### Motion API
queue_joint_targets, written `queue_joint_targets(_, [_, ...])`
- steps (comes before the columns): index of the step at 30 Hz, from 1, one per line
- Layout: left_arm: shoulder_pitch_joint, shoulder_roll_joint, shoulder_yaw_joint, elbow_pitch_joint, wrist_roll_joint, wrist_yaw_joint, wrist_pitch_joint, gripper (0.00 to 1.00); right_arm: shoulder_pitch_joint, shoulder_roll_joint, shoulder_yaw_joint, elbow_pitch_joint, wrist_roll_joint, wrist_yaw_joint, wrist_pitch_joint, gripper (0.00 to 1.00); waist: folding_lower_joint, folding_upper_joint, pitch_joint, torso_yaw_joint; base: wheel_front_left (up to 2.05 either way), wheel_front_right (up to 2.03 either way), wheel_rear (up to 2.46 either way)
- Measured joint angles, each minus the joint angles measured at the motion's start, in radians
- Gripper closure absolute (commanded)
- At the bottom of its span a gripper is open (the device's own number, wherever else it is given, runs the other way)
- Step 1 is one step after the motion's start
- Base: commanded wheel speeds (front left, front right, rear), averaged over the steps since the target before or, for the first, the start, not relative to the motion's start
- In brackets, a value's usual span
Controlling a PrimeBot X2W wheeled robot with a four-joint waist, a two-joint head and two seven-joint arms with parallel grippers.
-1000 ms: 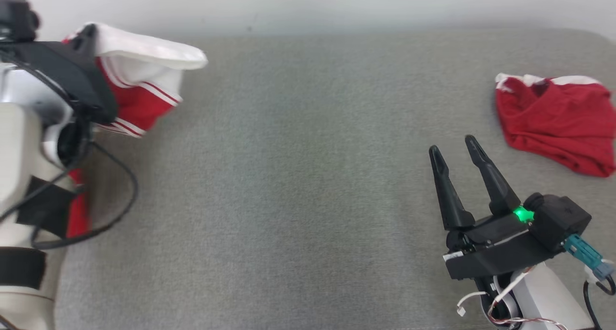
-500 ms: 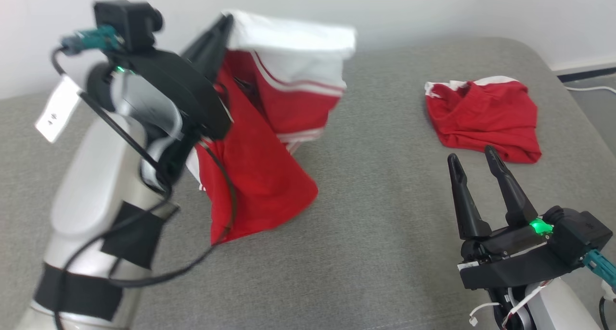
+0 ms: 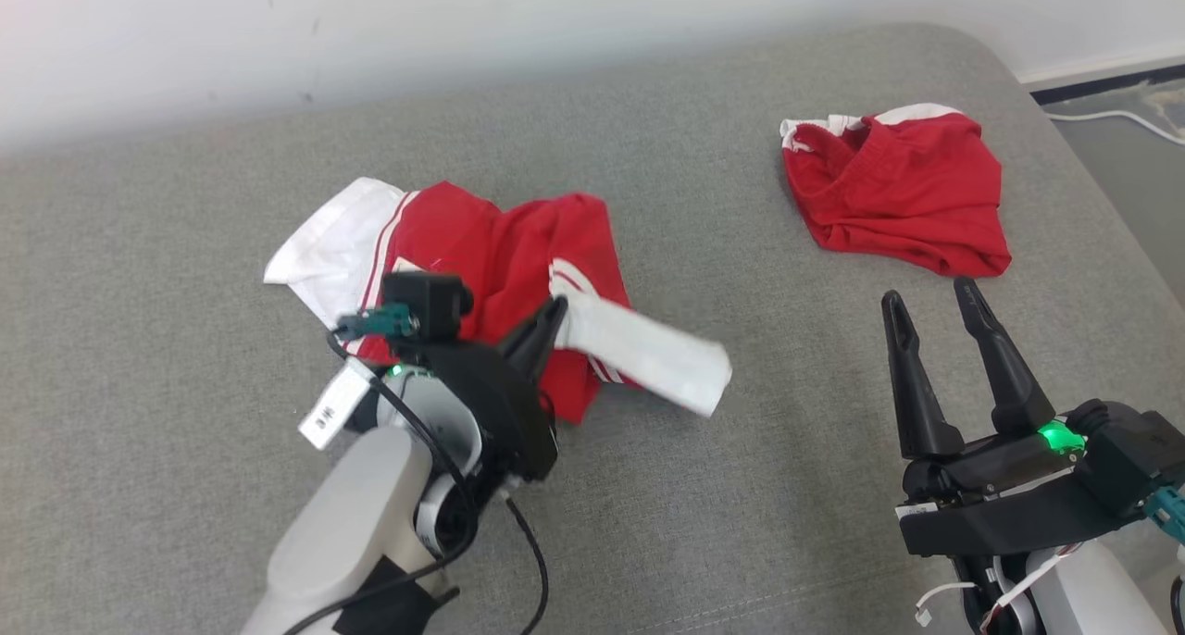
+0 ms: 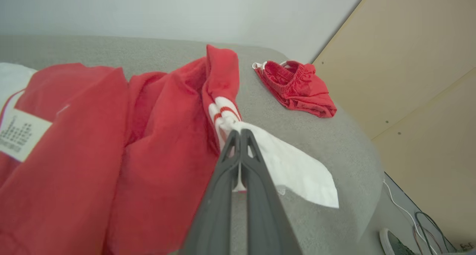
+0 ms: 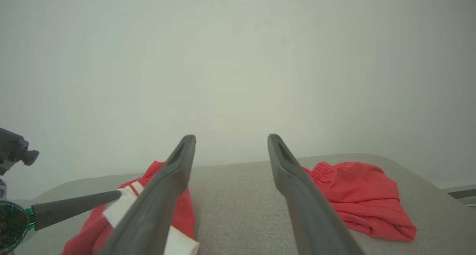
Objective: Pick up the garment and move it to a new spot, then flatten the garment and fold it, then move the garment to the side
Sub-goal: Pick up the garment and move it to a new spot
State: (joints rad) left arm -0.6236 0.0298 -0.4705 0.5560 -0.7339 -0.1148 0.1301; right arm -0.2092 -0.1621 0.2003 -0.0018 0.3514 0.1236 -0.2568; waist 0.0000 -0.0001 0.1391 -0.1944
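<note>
The garment (image 3: 481, 246), red with white striped trim, lies crumpled on the grey padded surface (image 3: 648, 524) left of centre. My left gripper (image 3: 554, 313) is shut on a white-and-striped end of it, which sticks out to the right just above the surface. In the left wrist view the closed fingertips (image 4: 240, 135) pinch that white end, with the garment (image 4: 93, 143) bunched to the left. My right gripper (image 3: 930, 294) hovers open at the lower right with nothing between its fingers; the right wrist view shows its open gripper (image 5: 230, 139) above the surface.
A second red garment (image 3: 903, 191) lies crumpled at the far right, just beyond my right gripper; it is also in the left wrist view (image 4: 297, 87). The surface's rounded edge drops to floor with a white cable (image 3: 1111, 118). A pale wall (image 3: 463, 24) runs behind.
The head camera has shifted. My left gripper came down from holding the garment high, so the garment now lies crumpled on the surface, still gripped. The right gripper stays open.
</note>
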Motion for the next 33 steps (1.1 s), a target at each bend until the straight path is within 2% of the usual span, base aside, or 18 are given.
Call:
queue_joint_targets(1, [0.007, 0.000, -0.011, 0.016, 0.000, 0.000, -0.003, 0.71, 0.000, 0.000, -0.002, 0.000, 0.000, 0.000, 0.000, 0.00, 0.0000, 0.0000, 0.005, 0.000, 0.00, 0.00, 0.00])
queue_joint_targets(2, [0.011, 0.001, -0.021, 0.028, -0.003, 0.000, -0.009, 0.02, 0.000, 0.000, -0.003, 0.000, -0.001, 0.000, 0.000, 0.00, 0.0000, 0.0001, 0.010, 0.000, 0.00, 0.00, 0.00])
queue_joint_targets(10, [0.012, 0.009, -0.147, -0.017, -0.133, -0.008, -0.089, 0.00, -0.005, -0.001, -0.009, 0.012, -0.009, 0.000, 0.000, 0.00, 0.0000, 0.0001, 0.033, 0.014, 0.00, 0.00, 0.00])
queue_joint_targets(16, [0.012, 0.009, -0.158, -0.077, -0.149, -0.008, -0.164, 0.00, -0.003, -0.007, -0.026, 0.023, -0.009, 0.000, 0.000, 0.00, 0.0000, 0.0001, 0.028, 0.038, 0.00, 0.00, 0.00])
queue_joint_targets(20, [0.033, 0.013, -0.140, -0.110, -0.118, -0.009, -0.223, 0.00, 0.015, -0.009, -0.021, 0.030, -0.009, 0.000, 0.000, 0.00, 0.0000, 0.0001, 0.016, 0.065, 0.00, 0.00, 0.00])
queue_joint_targets(27, [0.151, 0.109, -0.122, -0.172, -0.058, -0.004, -0.320, 0.00, 0.029, -0.013, -0.009, 0.039, -0.007, 0.000, 0.000, 0.00, 0.0000, 0.0001, 0.001, 0.094, 0.00, 0.00, 0.00])
queue_joint_targets(33, [0.245, 0.155, -0.098, -0.215, -0.016, 0.046, -0.361, 0.00, 0.045, -0.013, 0.012, 0.045, 0.003, 0.001, 0.000, 0.00, 0.0000, 0.0001, -0.012, 0.106, 0.00, 0.00, 0.00])
